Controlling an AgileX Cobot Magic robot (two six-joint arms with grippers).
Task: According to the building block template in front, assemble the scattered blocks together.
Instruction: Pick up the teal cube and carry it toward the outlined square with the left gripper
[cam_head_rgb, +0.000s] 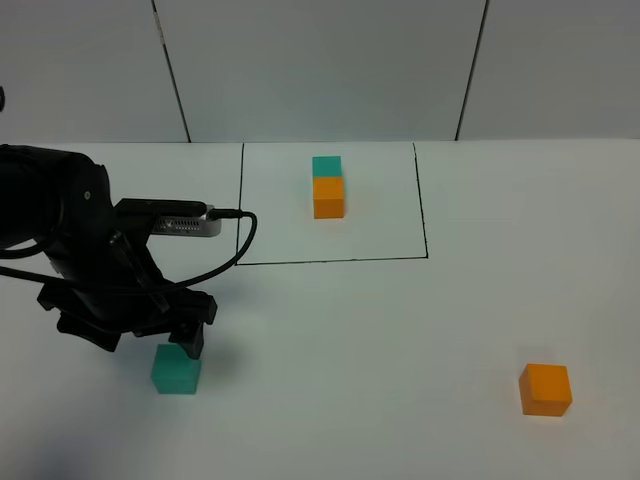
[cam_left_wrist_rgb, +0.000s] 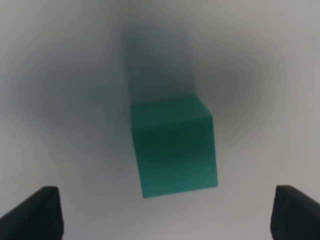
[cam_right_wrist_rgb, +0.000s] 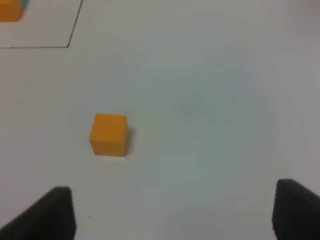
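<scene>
Scattered blocks (cam_head_rgb: 176, 369): two plain matte cubes, sharp-edged, equal in size, well apart on smooth white table (cam_head_rgb: 400, 330). Teal cube (cam_left_wrist_rgb: 174, 147) at near left, just below left gripper (cam_left_wrist_rgb: 166, 216). Jaws spread wide and clear of cube on both sides, a gap shown by left wrist view only; cube blurred there, turned slightly askew to fingers. Orange cube (cam_head_rgb: 545, 389) at near right. Right gripper (cam_right_wrist_rgb: 172, 215) shown in right wrist view only: jaws spread, gripping nothing, orange cube ahead and apart. Farther back, template (cam_head_rgb: 328, 187): teal and orange cubes touching, long axis running near to far, orange end nearer, framed by thin black outline (cam_head_rgb: 423, 210).
</scene>
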